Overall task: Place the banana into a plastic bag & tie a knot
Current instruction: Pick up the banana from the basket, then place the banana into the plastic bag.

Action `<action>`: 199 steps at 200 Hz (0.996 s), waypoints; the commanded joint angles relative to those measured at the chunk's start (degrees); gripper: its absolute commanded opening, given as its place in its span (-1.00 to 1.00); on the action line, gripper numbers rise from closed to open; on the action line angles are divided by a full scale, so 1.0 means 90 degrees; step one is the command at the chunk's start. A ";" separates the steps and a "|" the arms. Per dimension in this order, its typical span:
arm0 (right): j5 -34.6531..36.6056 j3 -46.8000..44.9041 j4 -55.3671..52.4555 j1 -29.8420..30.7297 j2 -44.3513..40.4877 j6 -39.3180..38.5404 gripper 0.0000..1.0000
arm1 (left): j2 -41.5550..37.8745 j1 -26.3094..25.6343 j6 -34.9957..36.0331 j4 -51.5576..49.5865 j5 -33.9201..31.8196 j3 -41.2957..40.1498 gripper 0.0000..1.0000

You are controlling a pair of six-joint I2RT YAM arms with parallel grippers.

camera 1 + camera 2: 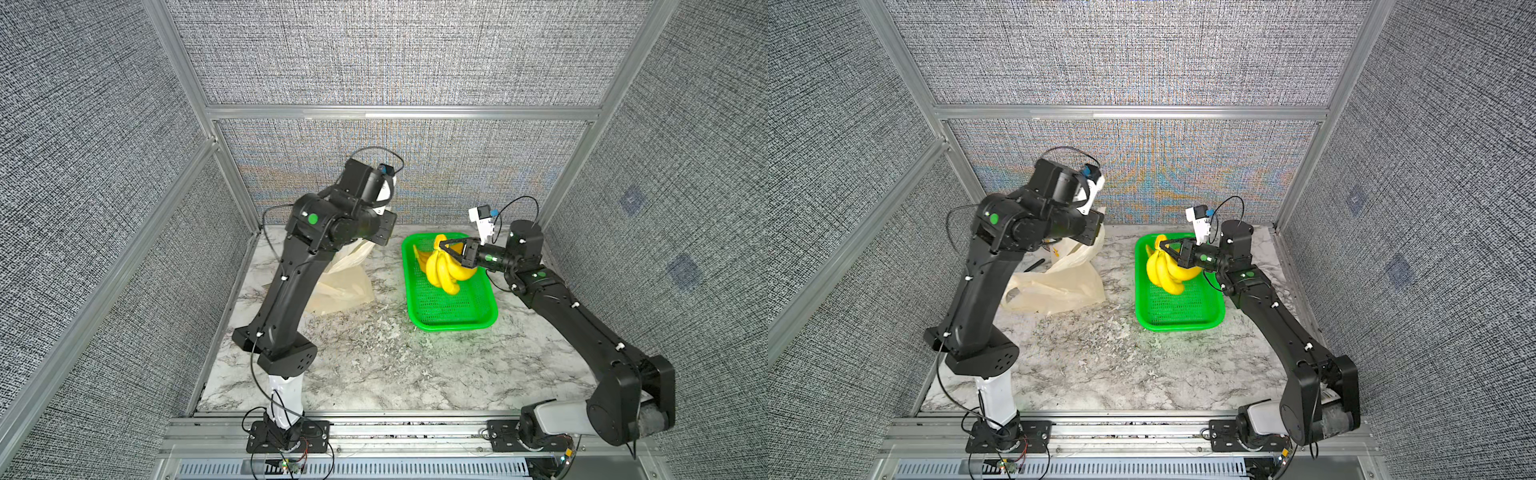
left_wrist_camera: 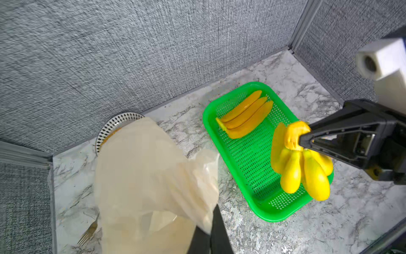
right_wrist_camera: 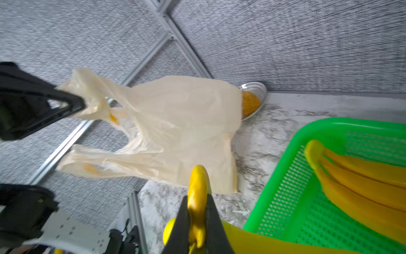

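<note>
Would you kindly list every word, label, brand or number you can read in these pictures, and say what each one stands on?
No text can be read anywhere.
Bag: yellow print near the handles, too small and blurred to read.
Tray: no lettering shows.

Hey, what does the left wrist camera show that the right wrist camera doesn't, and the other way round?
Only left wrist: a fork beside the plastic bag, and the whole banana bunch hanging from the right gripper. Only right wrist: the bag's handle loops, one pinched by the left gripper. Both: bag, green basket, plate, spare bananas in the basket.
</note>
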 commanded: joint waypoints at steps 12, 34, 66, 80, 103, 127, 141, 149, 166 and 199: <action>-0.0932 -0.0231 0.2090 0.0102 -0.0085 0.1274 -1.00 | -0.1009 0.0427 -0.0255 0.0635 -0.0203 -0.0758 -1.00; -0.0952 -0.0045 0.2322 0.0236 -0.0066 0.1500 -1.00 | -0.1847 0.0556 -0.0422 0.1242 -0.0655 -0.1660 -1.00; -0.1222 0.0280 0.3548 0.0493 0.0185 0.2684 -1.00 | -0.2670 0.0584 -0.0626 0.2036 -0.1227 -0.2711 -1.00; -0.1332 0.0436 0.4244 0.0639 0.0326 0.3483 -1.00 | -0.2747 0.0593 -0.0643 0.2110 -0.1270 -0.2938 -1.00; -0.1397 0.0709 0.5349 0.0964 0.0523 0.4561 -1.00 | -0.2649 0.0611 -0.0644 0.1979 -0.1272 -0.3095 -1.00; -0.1240 0.0998 0.6072 0.1386 0.0683 0.5315 -1.00 | -0.2615 0.0630 -0.0692 0.1997 -0.1031 -0.3458 -1.00; -0.1086 0.1120 0.6508 0.1664 0.0821 0.5720 -1.00 | -0.2617 0.0640 -0.0732 0.2036 -0.0693 -0.3716 -1.00; -0.0957 0.1165 0.6861 0.1814 0.0922 0.5994 -1.00 | -0.2639 0.0640 -0.0758 0.2081 -0.0512 -0.3866 -1.00; -0.0659 0.1265 0.7833 0.2166 0.1241 0.6651 -1.00 | -0.2710 0.0649 -0.0803 0.2215 -0.0171 -0.4184 -1.00; -0.0188 0.1842 0.9428 0.2814 0.2196 0.7571 -1.00 | -0.2838 0.0655 -0.0870 0.2286 0.0319 -0.4398 -1.00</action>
